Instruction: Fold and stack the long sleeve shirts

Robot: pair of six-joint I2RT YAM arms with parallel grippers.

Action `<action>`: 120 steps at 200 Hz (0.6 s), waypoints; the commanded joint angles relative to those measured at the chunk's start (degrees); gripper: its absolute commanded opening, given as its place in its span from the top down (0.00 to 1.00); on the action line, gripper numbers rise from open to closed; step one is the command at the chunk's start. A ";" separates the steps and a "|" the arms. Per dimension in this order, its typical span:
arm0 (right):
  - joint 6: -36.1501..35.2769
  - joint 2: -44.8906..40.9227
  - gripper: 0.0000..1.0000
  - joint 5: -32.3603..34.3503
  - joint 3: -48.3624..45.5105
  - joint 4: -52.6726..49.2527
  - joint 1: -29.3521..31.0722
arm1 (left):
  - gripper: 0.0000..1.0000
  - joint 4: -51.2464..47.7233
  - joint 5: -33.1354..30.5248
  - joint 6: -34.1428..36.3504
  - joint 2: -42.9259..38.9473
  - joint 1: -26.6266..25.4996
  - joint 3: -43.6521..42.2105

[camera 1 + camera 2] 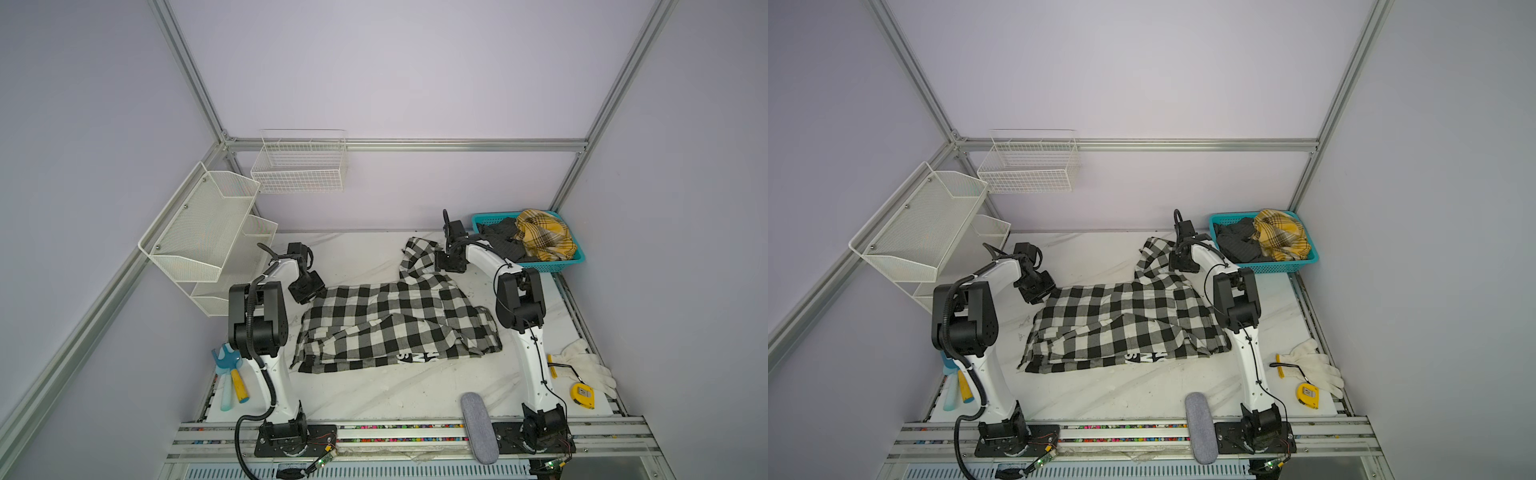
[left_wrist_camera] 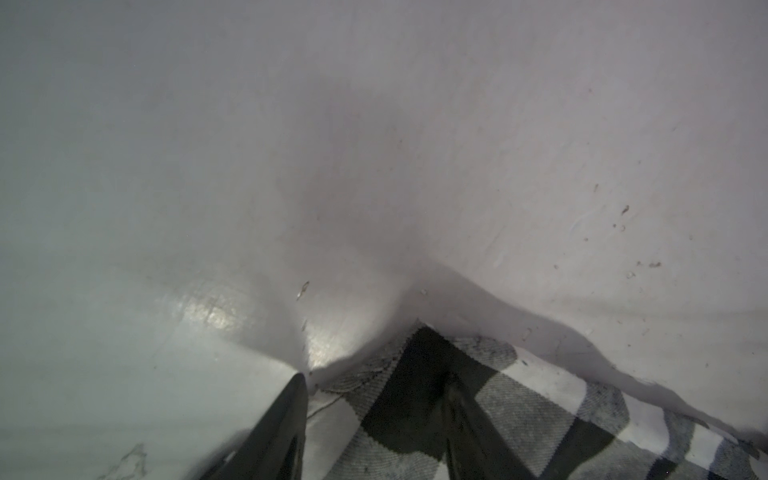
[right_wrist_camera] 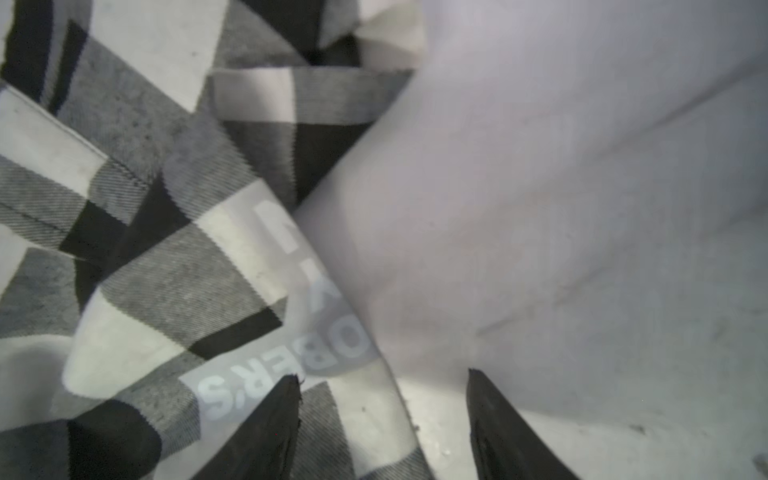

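Both apart: left claw (image 2: 374,377) astride the checked shirt (image 2: 540,409) corner, right claw (image 3: 382,375) astride its lettered edge.

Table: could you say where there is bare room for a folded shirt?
Bare: the front strip between the checked shirt and the front rail; also the back, left of its sleeve. Crowded: right edge: teal basket, gloves, tape measure.

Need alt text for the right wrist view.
The right gripper is open, straddling the edge of the checked shirt: one finger over cloth, one over the bare table. The shirt is rumpled, with a grey band of pale lettering near the fingers.
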 commanded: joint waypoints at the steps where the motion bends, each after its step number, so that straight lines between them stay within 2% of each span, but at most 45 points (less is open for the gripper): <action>1: -1.97 5.22 0.33 7.65 2.06 -4.69 1.87 | 0.49 -0.21 0.43 1.41 0.26 0.54 4.38; 20: -2.43 6.98 0.37 10.46 3.76 -5.20 3.41 | 0.50 -0.21 0.34 1.50 0.15 0.63 4.14; 36: -2.48 8.09 0.45 12.61 3.62 -5.44 4.51 | 0.50 -0.18 0.25 1.50 0.03 0.63 3.92; 53: -2.03 8.63 0.62 12.95 2.15 -4.97 4.67 | 0.52 -0.05 0.19 1.76 -0.03 0.63 3.66; 71: -1.11 8.10 0.73 12.98 -0.02 -3.81 4.66 | 0.55 0.05 0.10 2.02 -0.07 0.67 3.31; 89: -0.59 6.95 0.78 12.96 -1.02 -3.26 4.71 | 0.57 0.27 0.63 2.12 0.03 0.70 3.22; 106: -0.63 5.30 0.79 12.66 -1.78 -2.25 4.64 | 0.58 0.48 1.17 2.07 0.23 0.68 3.43; 114: -0.67 4.61 0.77 12.02 -1.73 -1.94 4.71 | 0.57 0.66 1.38 1.96 0.22 0.63 3.48; 120: -0.67 4.09 0.72 11.58 -1.70 -1.90 4.79 | 0.57 0.78 1.52 1.79 0.29 0.67 3.70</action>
